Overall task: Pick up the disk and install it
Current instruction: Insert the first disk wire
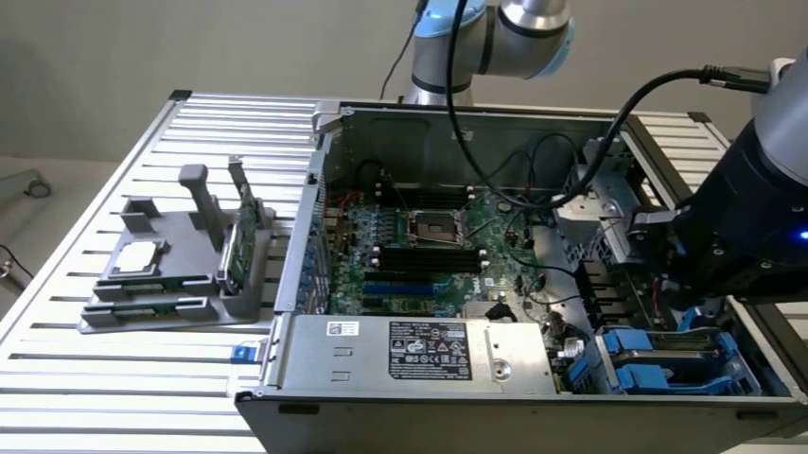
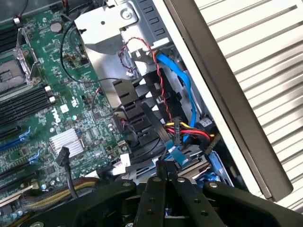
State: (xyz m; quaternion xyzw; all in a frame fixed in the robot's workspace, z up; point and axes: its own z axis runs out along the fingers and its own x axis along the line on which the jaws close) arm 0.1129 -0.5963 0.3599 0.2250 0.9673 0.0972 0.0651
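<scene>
The computer case (image 1: 417, 374) lies open on the slatted table. My gripper (image 2: 165, 166) hangs low over the drive bay at the case's corner, on the exterior view's right. Its two black fingers (image 2: 152, 189) are drawn together with no gap showing. Just past the fingertips lies a grey surface with a blue plastic frame, which looks like the disk (image 2: 215, 178) seated in the bay. In the exterior view the blue carrier frame (image 1: 644, 364) sits under the arm's dark wrist (image 1: 745, 218). Whether the fingertips touch the disk I cannot tell.
A grey fixture (image 1: 165, 307) on the exterior view's left holds a small square chip (image 1: 139, 255) and an upright green stick (image 1: 235, 248). The motherboard (image 1: 417, 251), red, yellow and blue cables (image 2: 182, 127) and the power supply (image 1: 417, 350) crowd the case. The case wall (image 2: 227, 94) runs beside the bay.
</scene>
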